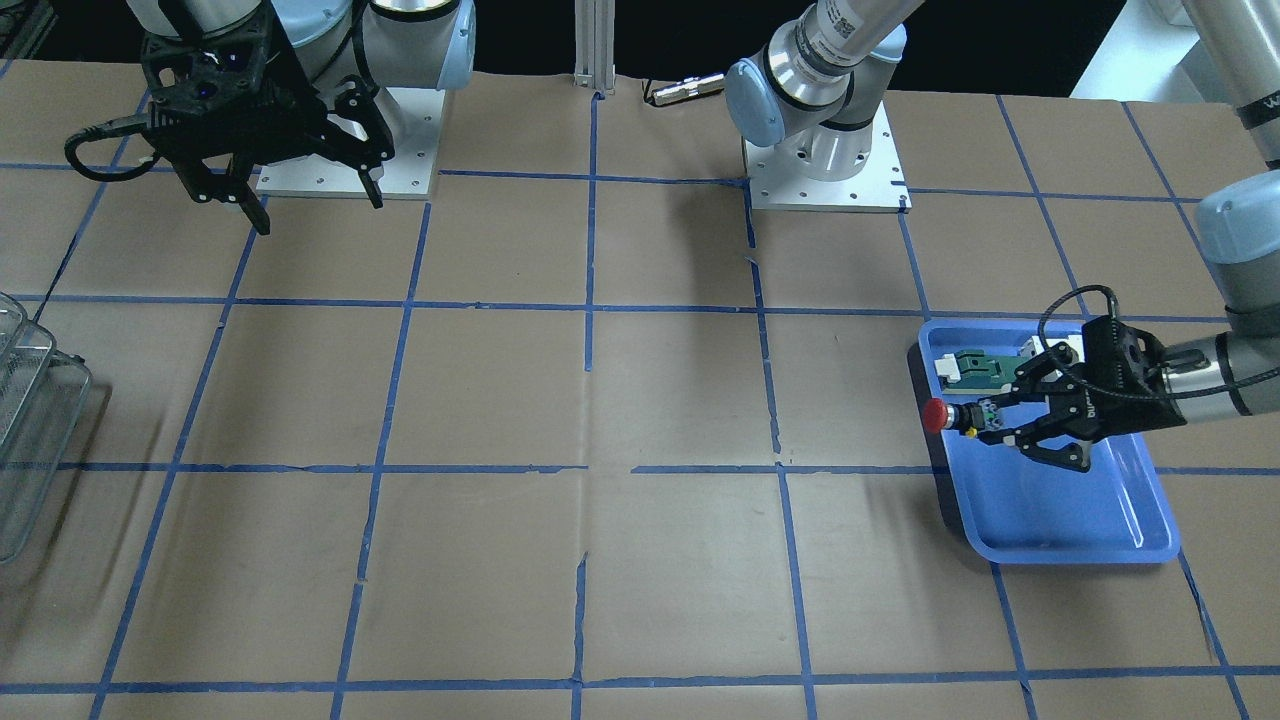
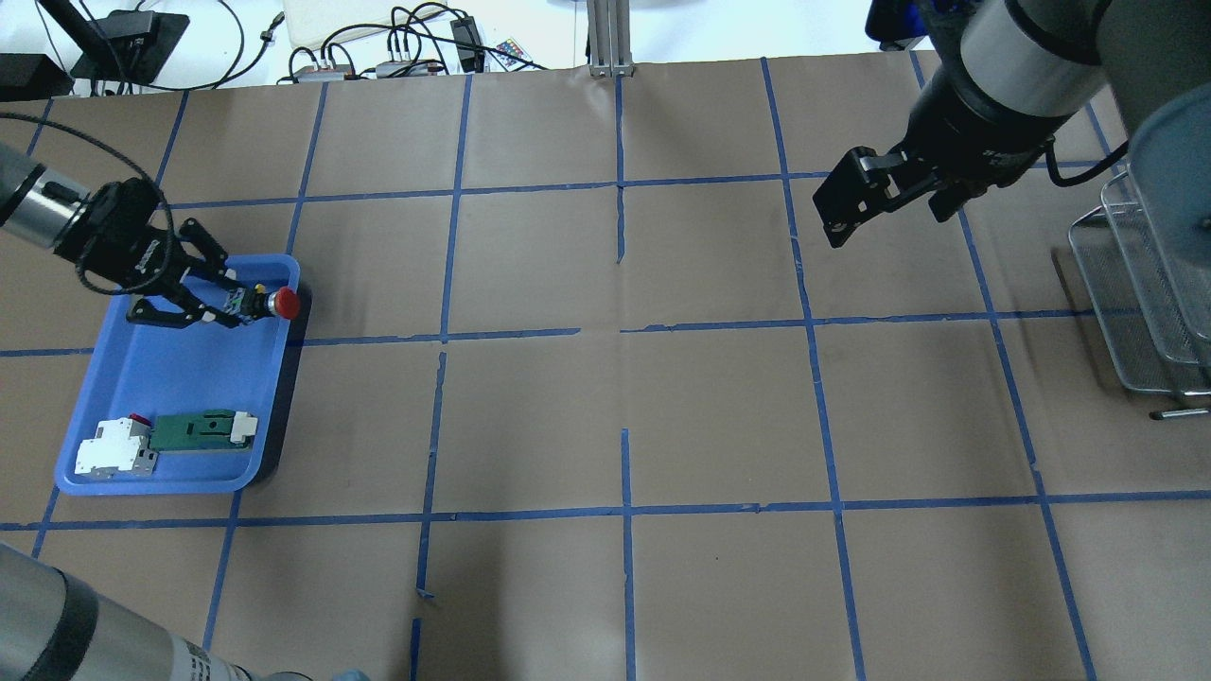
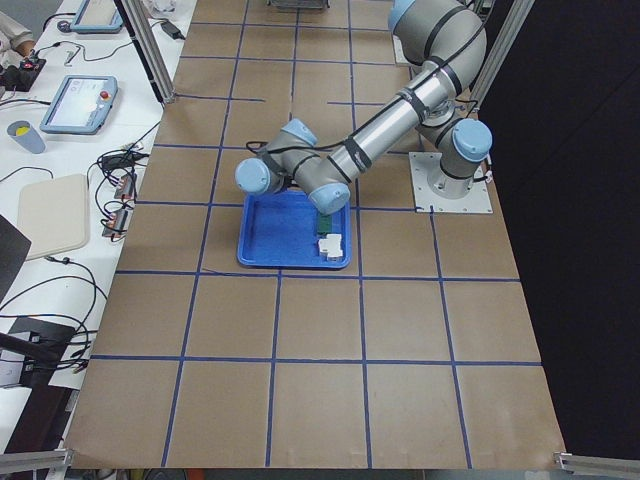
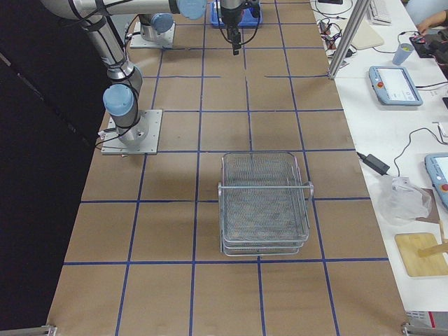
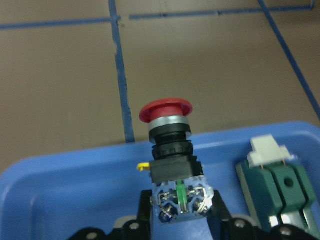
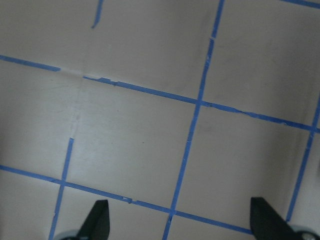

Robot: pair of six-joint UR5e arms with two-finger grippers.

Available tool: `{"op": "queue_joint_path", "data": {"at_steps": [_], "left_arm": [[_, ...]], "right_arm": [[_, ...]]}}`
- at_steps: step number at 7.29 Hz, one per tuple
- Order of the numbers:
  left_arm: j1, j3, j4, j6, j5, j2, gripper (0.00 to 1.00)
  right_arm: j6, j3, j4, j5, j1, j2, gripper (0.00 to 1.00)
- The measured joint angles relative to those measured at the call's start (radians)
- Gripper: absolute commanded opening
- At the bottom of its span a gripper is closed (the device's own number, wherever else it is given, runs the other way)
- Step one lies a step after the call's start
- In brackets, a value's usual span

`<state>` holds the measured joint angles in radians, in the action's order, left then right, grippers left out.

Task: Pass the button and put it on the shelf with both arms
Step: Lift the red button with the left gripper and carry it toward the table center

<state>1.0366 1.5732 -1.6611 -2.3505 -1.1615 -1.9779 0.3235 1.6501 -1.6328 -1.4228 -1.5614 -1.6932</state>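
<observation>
My left gripper point(image 1: 990, 420) is shut on the button point(image 1: 945, 415) by its black body and greenish terminal end. It holds the button level over the rim of the blue tray point(image 1: 1060, 510), red cap pointing toward the table's middle. The same grip shows from overhead point(image 2: 232, 305), with the button point(image 2: 279, 304), and in the left wrist view point(image 5: 180, 212), with the button point(image 5: 167, 135). My right gripper point(image 1: 318, 212) is open and empty, hanging above the table point(image 2: 885, 218), far from the button. The wire-mesh shelf point(image 2: 1145, 274) stands on the right arm's side point(image 4: 264, 203).
In the blue tray point(image 2: 170, 369) lie a green-and-white block point(image 2: 203, 428) and a white-and-red block point(image 2: 115, 446). The table is brown with a blue tape grid. The right wrist view shows only bare table between the open fingertips point(image 6: 97, 220).
</observation>
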Motion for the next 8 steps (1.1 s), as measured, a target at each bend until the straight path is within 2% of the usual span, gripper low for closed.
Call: {"op": "queue_joint_path", "data": {"at_steps": [1,3,5,8], "left_arm": [[0.081,-0.005,-0.012,0.085,0.053,0.035,0.00],[0.229,-0.008,-0.012,0.270,0.155,0.098,0.00],[0.354,-0.008,0.010,0.457,0.232,0.149,0.00],[0.535,-0.008,0.144,0.715,0.268,0.180,0.00]], "right_arm": [[0.108,0.000,-0.005,0.054,0.003,-0.007,1.00],[0.323,0.002,-0.002,0.100,0.028,-0.007,1.00],[0.514,0.024,0.001,0.189,0.090,-0.004,1.00],[0.715,0.079,-0.010,0.310,0.161,-0.005,1.00]]}}
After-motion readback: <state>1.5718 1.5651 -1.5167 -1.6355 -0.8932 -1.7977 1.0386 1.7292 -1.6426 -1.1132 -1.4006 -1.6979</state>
